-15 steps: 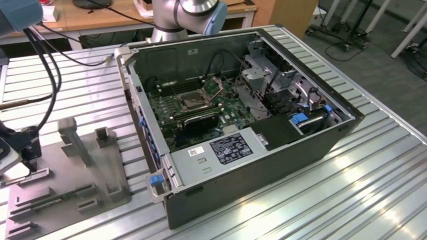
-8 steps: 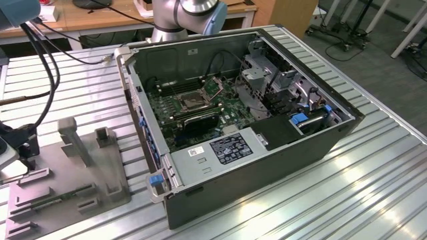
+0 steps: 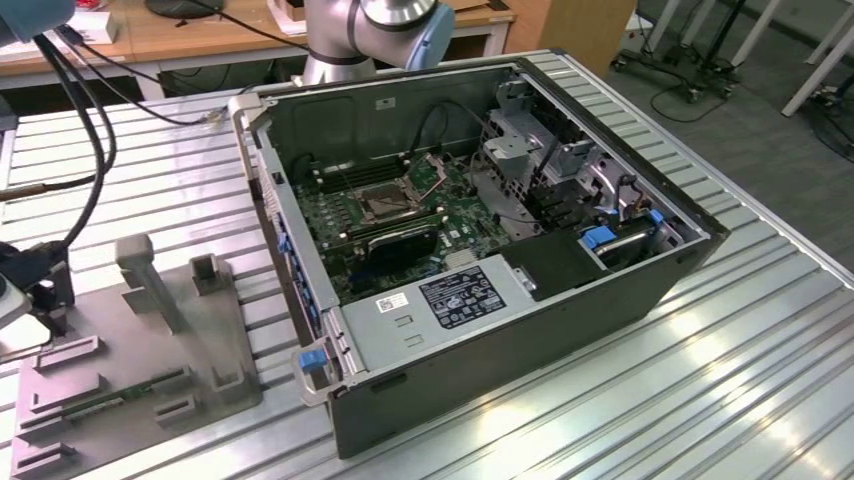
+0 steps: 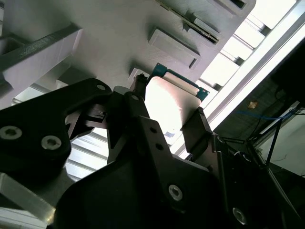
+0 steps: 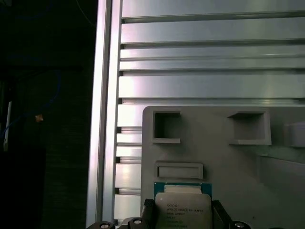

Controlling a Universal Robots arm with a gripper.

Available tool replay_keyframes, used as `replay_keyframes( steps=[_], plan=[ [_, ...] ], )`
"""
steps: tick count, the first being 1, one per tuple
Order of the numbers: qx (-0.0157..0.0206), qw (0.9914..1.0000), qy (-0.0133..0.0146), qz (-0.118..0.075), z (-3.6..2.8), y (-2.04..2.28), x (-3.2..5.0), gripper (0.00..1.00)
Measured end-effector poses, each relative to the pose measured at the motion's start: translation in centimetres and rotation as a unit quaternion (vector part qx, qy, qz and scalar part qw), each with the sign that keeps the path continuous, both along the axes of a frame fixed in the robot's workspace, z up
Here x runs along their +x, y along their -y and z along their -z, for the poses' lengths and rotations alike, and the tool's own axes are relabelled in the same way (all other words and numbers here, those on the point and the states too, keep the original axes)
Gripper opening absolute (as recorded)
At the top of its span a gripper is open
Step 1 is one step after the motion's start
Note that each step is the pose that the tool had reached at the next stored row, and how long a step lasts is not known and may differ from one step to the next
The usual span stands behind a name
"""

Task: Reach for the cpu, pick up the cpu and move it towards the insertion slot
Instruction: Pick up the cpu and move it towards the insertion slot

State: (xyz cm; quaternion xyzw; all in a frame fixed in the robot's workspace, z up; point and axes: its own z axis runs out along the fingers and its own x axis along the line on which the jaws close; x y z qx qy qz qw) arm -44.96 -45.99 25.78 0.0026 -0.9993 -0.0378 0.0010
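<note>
The cpu (image 5: pixel 183 206), a small square chip with a pale metallic face and a green rim, is held in my gripper above the grey fixture plate (image 5: pixel 228 162). In both wrist views my gripper (image 5: pixel 183 212) straddles it. One black finger (image 5: pixel 148 210) presses one edge and the other finger (image 5: pixel 219 211) presses the opposite edge. The second wrist view shows the cpu (image 4: pixel 169 102) bright between the fingers (image 4: pixel 199 125). The insertion slot (image 3: pixel 380 203), a dark square socket with a metal frame, sits on the green board inside the open computer case (image 3: pixel 641 290), well to the exterior view's right of the plate.
The fixture plate (image 3: pixel 200 350) lies at the exterior view's left on a ribbed metal table (image 3: pixel 694 400), with upright posts (image 3: pixel 147 275) and a green memory stick (image 3: pixel 127 395). Black cables (image 3: pixel 87 130) hang above it. The arm's base (image 3: pixel 340 40) stands behind the case.
</note>
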Motion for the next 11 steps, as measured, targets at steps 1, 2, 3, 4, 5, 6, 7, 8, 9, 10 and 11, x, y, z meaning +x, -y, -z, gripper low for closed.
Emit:
replay_keyframes(
  steps=[1, 2, 3, 4, 5, 6, 7, 8, 9, 10, 11],
  plan=[
    [0.0000, 1.00000, 0.0000, 0.000, -0.10, 0.00, 0.00, 0.54],
    [0.0000, 1.00000, 0.0000, 0.000, -0.20, 0.00, 0.00, 0.54],
    [0.0000, 1.00000, 0.0000, 0.000, -0.30, 0.00, 0.00, 0.54],
    [0.0000, 1.00000, 0.0000, 0.000, -0.39, 0.00, 0.00, 0.54],
    [0.0000, 1.00000, 0.0000, 0.000, -0.50, 0.00, 0.00, 0.54],
    [0.0000, 1.00000, 0.0000, 0.000, -0.59, 0.00, 0.00, 0.54],
    [0.0000, 1.00000, 0.0000, 0.000, -0.69, 0.00, 0.00, 0.54],
    [0.0000, 1.00000, 0.0001, 0.000, -0.77, 0.00, 0.00, 0.54],
    [0.0000, 1.00000, 0.0000, 0.000, -0.85, 0.00, 0.00, 0.54],
    [0.0000, 1.00000, 0.0000, 0.000, -0.94, 0.00, 0.00, 0.54],
    [0.0000, 1.00000, 0.0000, 0.000, -1.03, 0.00, 0.00, 0.54]
  ],
)
